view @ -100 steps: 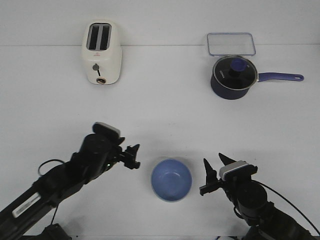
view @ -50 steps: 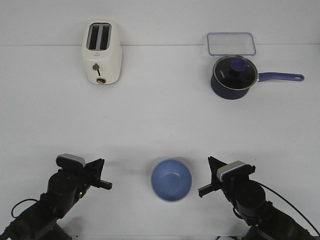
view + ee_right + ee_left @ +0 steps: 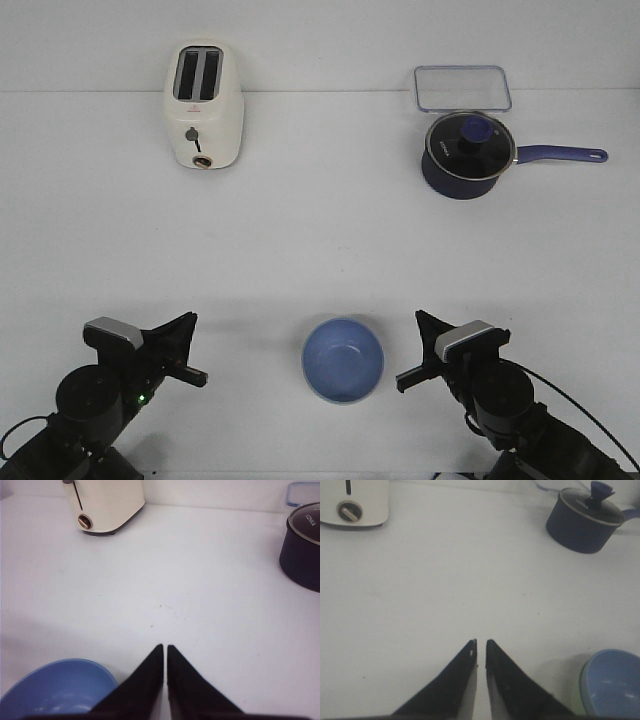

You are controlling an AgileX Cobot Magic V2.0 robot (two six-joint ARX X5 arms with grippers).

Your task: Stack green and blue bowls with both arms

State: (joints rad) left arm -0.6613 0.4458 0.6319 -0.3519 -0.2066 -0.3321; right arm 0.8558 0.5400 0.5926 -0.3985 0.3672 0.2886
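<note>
- White bench (image 3: 320,240): carries every item.
- Cream toaster (image 3: 203,106): far left, upright.
- Navy saucepan (image 3: 468,155): far right, glass lid on, handle pointing right; a clear lidded container (image 3: 462,87) lies just behind it.
- Blue bowl (image 3: 343,359): near edge, centre, nested in the green bowl (image 3: 576,696), of which only a rim sliver shows.
- Left tool (image 3: 187,349): left of the bowls, apart, jaws nearly together, empty.
- Right tool (image 3: 417,350): just right of the bowls, jaws closed, empty.

Black jointed arms, pointed black gripper (image 3: 481,647) fingers, grey wrist blocks, thin cables.
</note>
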